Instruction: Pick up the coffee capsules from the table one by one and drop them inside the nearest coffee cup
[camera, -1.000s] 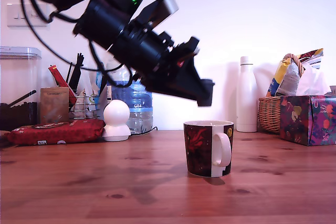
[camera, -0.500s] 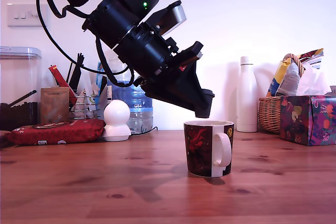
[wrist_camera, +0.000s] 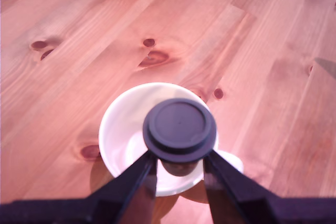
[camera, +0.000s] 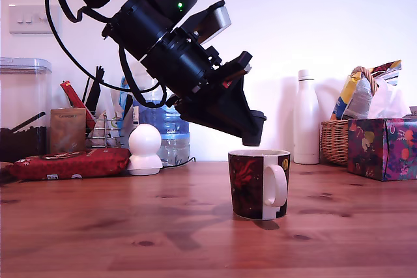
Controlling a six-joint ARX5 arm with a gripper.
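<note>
The dark mug with a red floral pattern and white handle, the coffee cup (camera: 258, 183), stands on the wooden table; in the wrist view its cream inside (wrist_camera: 126, 135) shows from above. My gripper (camera: 253, 133) hangs just above the cup's rim, shut on a dark brown-black coffee capsule (wrist_camera: 179, 129), whose round flat end faces the wrist camera. The capsule sits directly over the cup's opening, held between the two black fingers (wrist_camera: 139, 182). No other capsule shows in either view.
A white ball-shaped figure (camera: 144, 149), a red packet (camera: 68, 163) and a water bottle (camera: 168, 131) stand at the back on the exterior view's left. A tall white bottle (camera: 305, 117), a wicker basket (camera: 335, 141) and a patterned tissue box (camera: 382, 148) are at the back right.
Over the last second the arm lowered and shifted slightly toward the cup, bringing the capsule down to just above the rim. Since half a second ago nothing has visibly moved.
</note>
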